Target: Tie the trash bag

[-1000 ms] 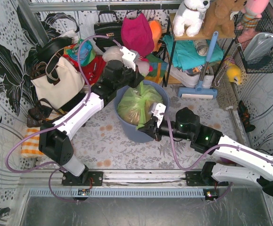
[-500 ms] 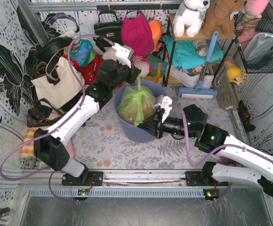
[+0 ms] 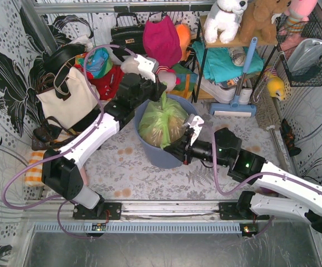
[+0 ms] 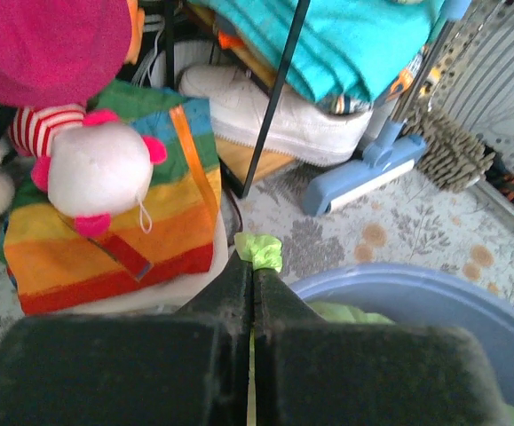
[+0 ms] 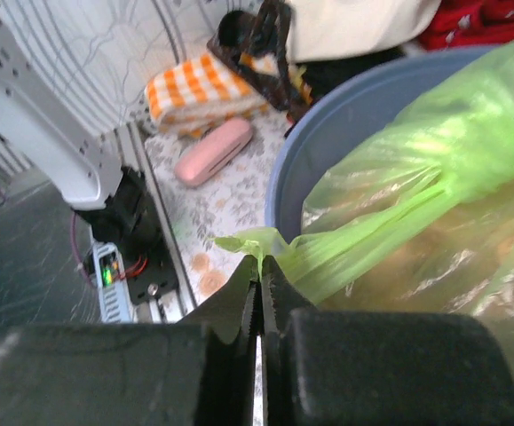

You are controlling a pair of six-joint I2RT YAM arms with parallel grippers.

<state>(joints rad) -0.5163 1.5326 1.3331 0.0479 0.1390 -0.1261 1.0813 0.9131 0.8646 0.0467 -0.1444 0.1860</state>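
Note:
The trash bag [image 3: 159, 127] is thin light-green plastic with tan paper showing through, and it sits in the round blue-grey bin [image 3: 156, 156]. My left gripper [image 3: 162, 94] is shut on a twisted strip of the bag's top at the bin's far side; a green tip [image 4: 258, 251] sticks out past its fingertips. My right gripper [image 3: 173, 150] is shut on another corner of the bag [image 5: 255, 241] at the bin's near right rim, and the plastic [image 5: 390, 226] is stretched taut from it.
A cream tote bag [image 3: 67, 97] stands left of the bin. Soft toys and a rainbow bag [image 4: 106, 204] crowd the back. A shelf rack with a white shoe [image 4: 274, 111] and a blue broom [image 3: 239, 83] stand to the back right. An orange checked cloth [image 5: 205, 82] and a pink case [image 5: 212, 151] lie near the left arm's base.
My left gripper has barely moved and still holds a strip of the bag up from the bin. My right gripper has turned a little with its corner of the bag at the bin's near rim.

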